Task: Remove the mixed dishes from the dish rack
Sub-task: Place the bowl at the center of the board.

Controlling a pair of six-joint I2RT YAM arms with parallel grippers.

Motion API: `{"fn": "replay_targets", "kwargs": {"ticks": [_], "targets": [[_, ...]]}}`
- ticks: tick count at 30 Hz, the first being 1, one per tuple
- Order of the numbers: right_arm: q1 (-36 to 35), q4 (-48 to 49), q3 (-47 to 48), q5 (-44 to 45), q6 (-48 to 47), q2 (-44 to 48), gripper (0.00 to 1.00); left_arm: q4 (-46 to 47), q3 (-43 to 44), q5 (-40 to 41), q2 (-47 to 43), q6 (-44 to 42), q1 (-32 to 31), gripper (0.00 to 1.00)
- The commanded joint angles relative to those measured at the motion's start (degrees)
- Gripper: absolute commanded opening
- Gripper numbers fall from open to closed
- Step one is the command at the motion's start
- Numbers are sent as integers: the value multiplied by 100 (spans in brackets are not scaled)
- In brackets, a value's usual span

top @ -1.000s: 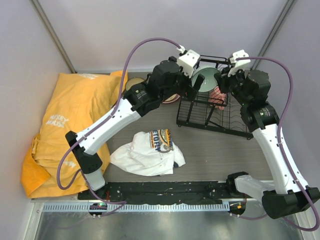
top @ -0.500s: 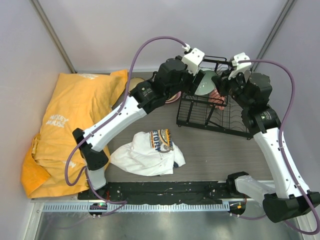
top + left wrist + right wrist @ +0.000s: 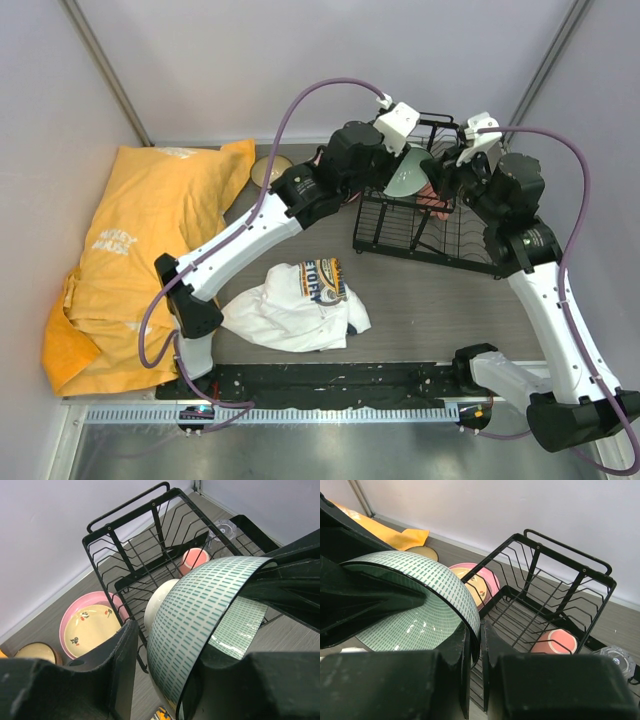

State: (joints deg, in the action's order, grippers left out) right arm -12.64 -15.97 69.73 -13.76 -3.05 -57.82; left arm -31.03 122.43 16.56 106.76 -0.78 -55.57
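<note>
Reading the cloths first, the white T-shirt point(image 3: 300, 300) on the table shows only "TORY", and print on the orange cloth point(image 3: 140, 240) is only partly legible. Above the dish rack point(image 3: 420, 225) the mint-green bowl point(image 3: 408, 172) is pinched at its rim by the right gripper point(image 3: 479, 645), jaws narrow. The left gripper point(image 3: 165, 680) straddles the opposite rim; whether it grips, I cannot tell. Wrist views show the pink mug point(image 3: 555, 641) and clear glass point(image 3: 223, 529) in the rack, and the cream patterned plate point(image 3: 92, 625) on the pink plate point(image 3: 69, 622) outside.

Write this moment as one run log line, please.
phase: bowl handover over dish rack | right gripper: shut on mint-green bowl rim | left gripper: closing around opposite rim | pink mug: in rack
</note>
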Motion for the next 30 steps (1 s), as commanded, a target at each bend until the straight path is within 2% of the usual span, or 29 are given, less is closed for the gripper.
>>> {"fn": "replay_targets", "kwargs": {"ticks": [1, 17, 25, 30], "targets": [[-28, 472, 67, 4, 33, 219, 6, 176, 159, 190, -68, -107, -6, 38], [-28, 489, 75, 400, -222, 140, 6, 334, -598, 251, -656, -133, -15, 35], [-28, 498, 40, 444, -284, 105, 6, 387, -843, 269, -920, -89, -15, 42], [-28, 507, 14, 444, -293, 113, 6, 440, -949, 278, -955, -125, -15, 36]]}}
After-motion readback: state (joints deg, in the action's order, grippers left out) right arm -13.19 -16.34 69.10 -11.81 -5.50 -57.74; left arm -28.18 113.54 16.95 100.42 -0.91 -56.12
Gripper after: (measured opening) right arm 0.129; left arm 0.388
